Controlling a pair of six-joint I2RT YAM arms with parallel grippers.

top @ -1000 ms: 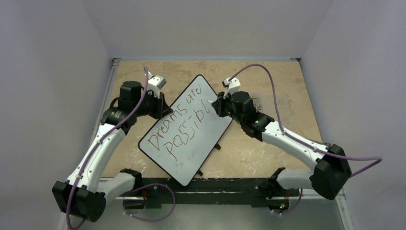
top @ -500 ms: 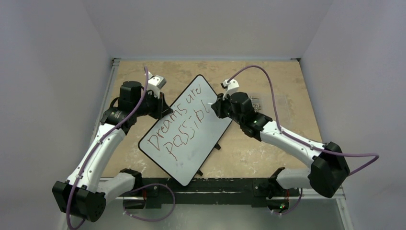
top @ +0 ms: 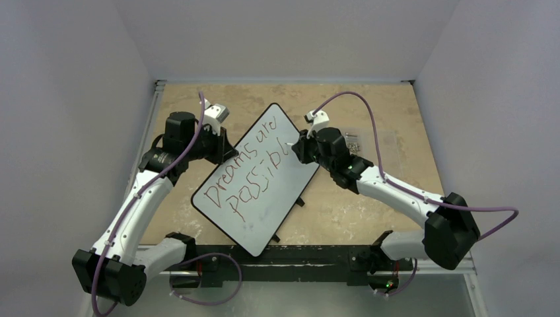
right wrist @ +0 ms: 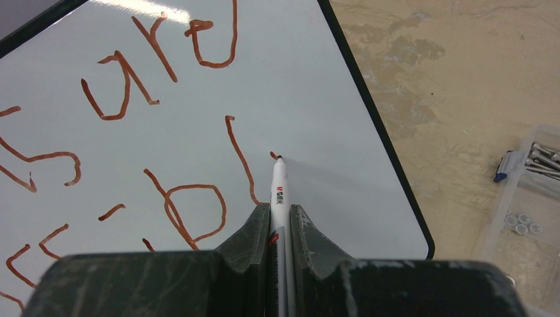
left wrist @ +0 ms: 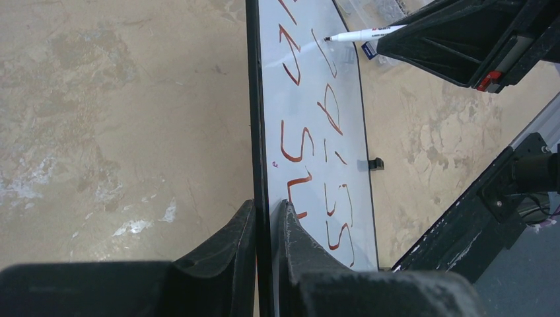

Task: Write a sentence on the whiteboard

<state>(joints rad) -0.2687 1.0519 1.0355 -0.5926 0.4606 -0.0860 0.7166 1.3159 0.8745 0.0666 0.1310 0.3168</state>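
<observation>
Diagonally across the tan table (top: pixel 370 112) lay the whiteboard (top: pixel 271 205), with red writing that read "Dreams are" above "possibl". The left gripper (left wrist: pixel 266 208) was clamped on the board's black rim at its left edge. The right gripper (right wrist: pixel 280 210) was closed around a white marker (right wrist: pixel 278 188), its tip touching the board just right of the last stroke. A clear box (right wrist: pixel 528 211) sat near the board's right edge

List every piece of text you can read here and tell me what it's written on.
"Dreams are": handwritten in red-brown, top line on the whiteboard.
"possibl": second line on the same board, the word unfinished.
Printing on the barrel of the marker: too small and blurred to read.
</observation>
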